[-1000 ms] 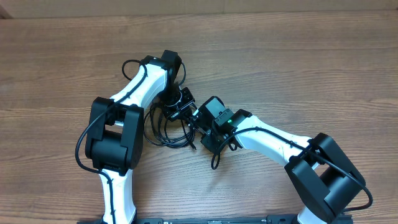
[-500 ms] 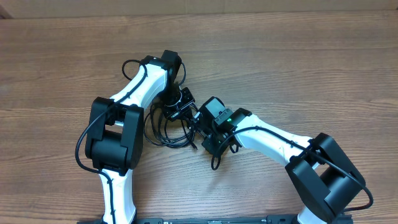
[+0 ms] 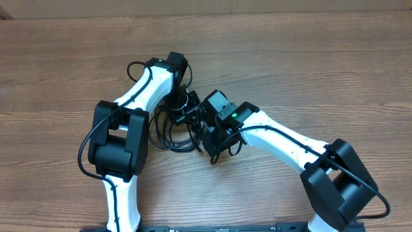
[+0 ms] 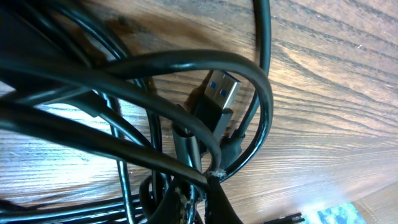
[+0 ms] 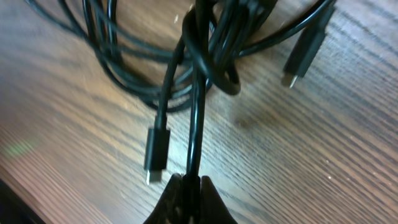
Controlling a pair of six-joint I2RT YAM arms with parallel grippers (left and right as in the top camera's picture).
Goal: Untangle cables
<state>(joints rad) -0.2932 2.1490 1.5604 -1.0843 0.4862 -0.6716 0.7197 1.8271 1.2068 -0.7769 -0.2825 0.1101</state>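
Cables: black loops in one tangle, lying on the wooden table. Left gripper: at the tangle's far edge, clamped on its strands. Right gripper: at the tangle's right edge, pinching one strand. Blue-tongued USB plug inside the tangle; small plug at its edge.

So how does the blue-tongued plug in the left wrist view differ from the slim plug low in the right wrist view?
The blue-tongued plug has a wide metal shell; the slim plug is narrow and mostly black. The blue-tongued plug sits inside a cable loop; the slim plug lies on the bare table outside the tangle. Both end thin black cables.
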